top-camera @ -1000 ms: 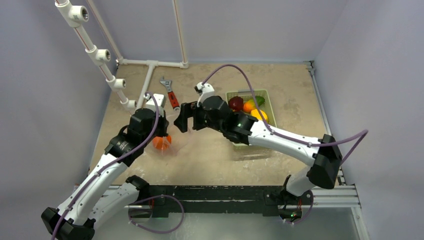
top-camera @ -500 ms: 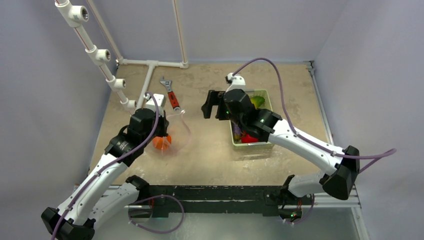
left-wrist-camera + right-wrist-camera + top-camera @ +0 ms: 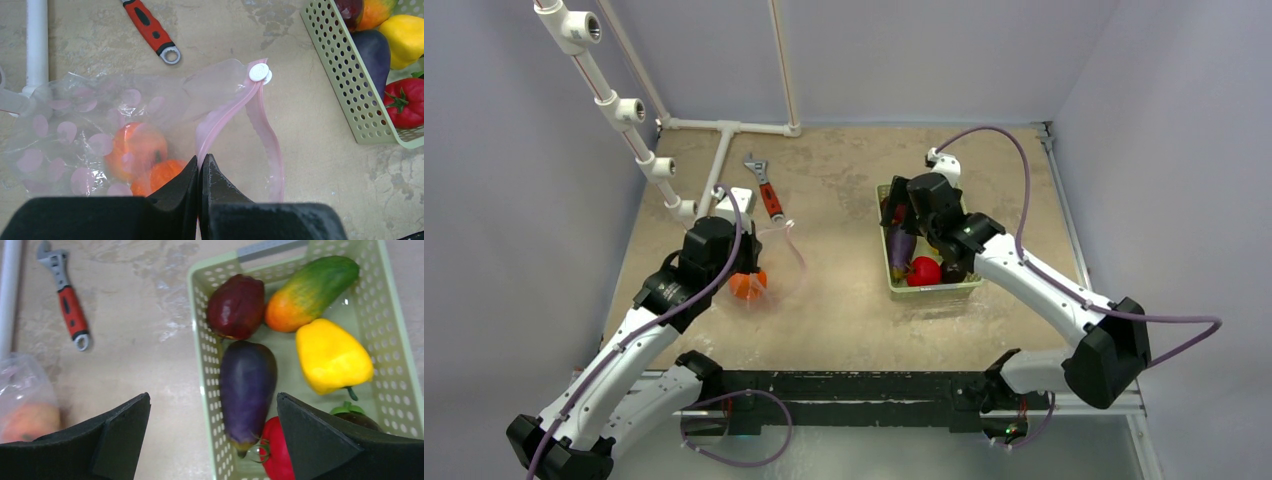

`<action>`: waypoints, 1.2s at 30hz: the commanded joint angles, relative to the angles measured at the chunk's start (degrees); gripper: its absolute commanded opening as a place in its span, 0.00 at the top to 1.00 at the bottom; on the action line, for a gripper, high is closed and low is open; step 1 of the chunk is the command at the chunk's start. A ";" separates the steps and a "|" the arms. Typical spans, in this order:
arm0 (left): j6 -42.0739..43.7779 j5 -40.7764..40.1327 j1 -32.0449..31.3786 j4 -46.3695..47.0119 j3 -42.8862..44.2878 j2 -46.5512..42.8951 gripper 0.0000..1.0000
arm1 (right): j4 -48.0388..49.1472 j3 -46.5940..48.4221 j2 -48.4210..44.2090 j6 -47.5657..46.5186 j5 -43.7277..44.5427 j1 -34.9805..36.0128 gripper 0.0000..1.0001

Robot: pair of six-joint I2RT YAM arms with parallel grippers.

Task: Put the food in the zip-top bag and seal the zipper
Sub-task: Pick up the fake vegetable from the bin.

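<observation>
Lying in the green mesh basket [image 3: 207,365], right half of the right-wrist view, most food is not yet packed: eggplant [image 3: 247,385], yellow pepper [image 3: 332,357], tomato [image 3: 277,452]. The zip-top bag [image 3: 100,110], at left in the left-wrist view, holds only orange pieces [image 3: 134,150]. Its zipper [image 3: 225,115] is unsealed, pinched by the closed left gripper [image 3: 200,172]. The right gripper [image 3: 212,400] hovers wide open over the basket.

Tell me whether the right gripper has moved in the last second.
Yes. The right gripper swung right across the table, away from the red-handled wrench, and now hangs open over the green basket.
</observation>
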 commanded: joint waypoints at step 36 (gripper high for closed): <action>0.87 -0.79 -0.16 2.47 0.08 -0.94 1.00 | 14.56 -6.29 19.60 -4.56 -10.36 -8.71 0.17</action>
